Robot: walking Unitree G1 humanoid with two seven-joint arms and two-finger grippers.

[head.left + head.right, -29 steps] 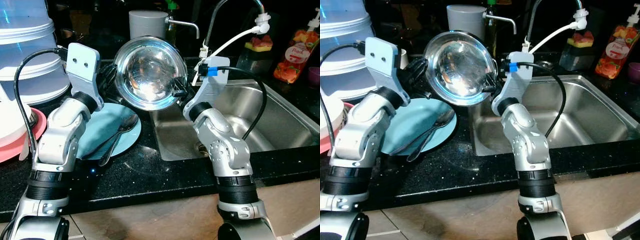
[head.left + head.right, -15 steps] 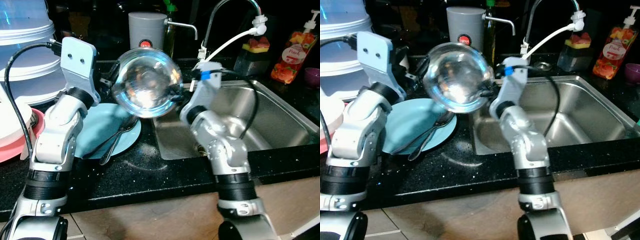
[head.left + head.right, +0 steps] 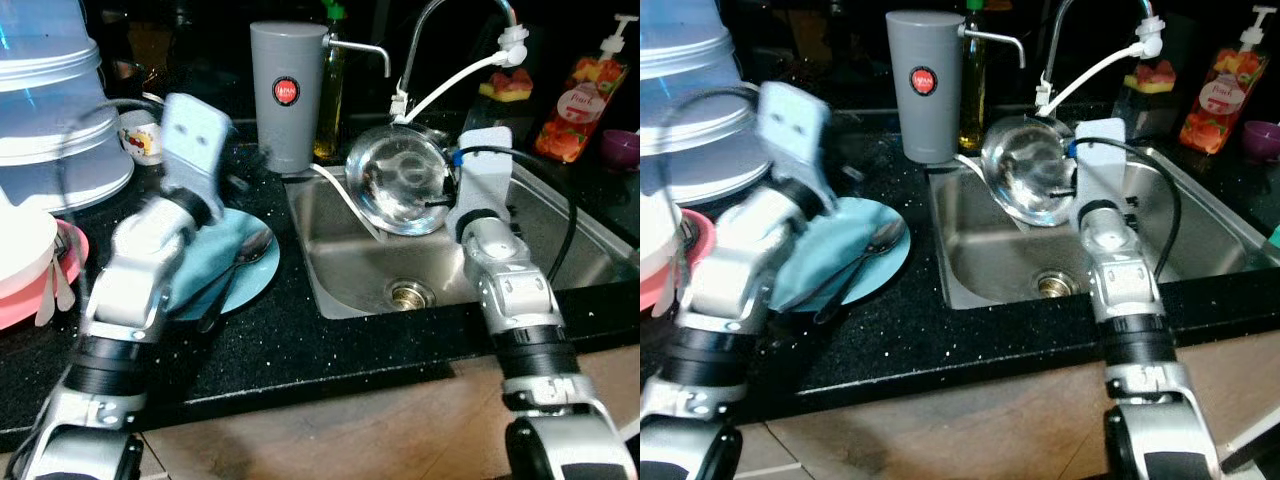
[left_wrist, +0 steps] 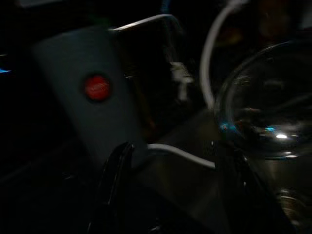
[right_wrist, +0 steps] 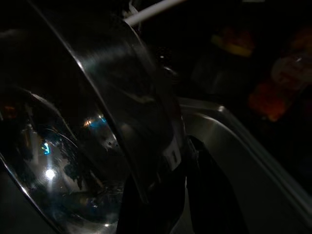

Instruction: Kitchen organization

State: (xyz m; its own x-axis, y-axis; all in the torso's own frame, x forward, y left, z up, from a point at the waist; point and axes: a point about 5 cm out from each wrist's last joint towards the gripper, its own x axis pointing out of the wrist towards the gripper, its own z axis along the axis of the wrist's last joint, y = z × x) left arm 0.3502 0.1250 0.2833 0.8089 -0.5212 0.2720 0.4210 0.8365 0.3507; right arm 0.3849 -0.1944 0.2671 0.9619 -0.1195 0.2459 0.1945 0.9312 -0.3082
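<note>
Bowl (image 3: 401, 180) tilted, mouth toward camera

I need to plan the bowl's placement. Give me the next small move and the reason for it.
Probably lower the steel bowl into the sink and let go. The right gripper pinches its rim and holds it tilted above the basin, near the drain. The left gripper is off the bowl, above the blue plate.

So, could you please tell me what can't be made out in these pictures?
- Left gripper: the arm is motion-blurred in both eye views and the left wrist view is dark, so its finger state is unclear.
- Spoon handle on the blue plate: hidden behind the left arm.
- Metal bowl: the right gripper covers part of its rim in the right wrist view.
- Pump bottle label: too small to read.
</note>
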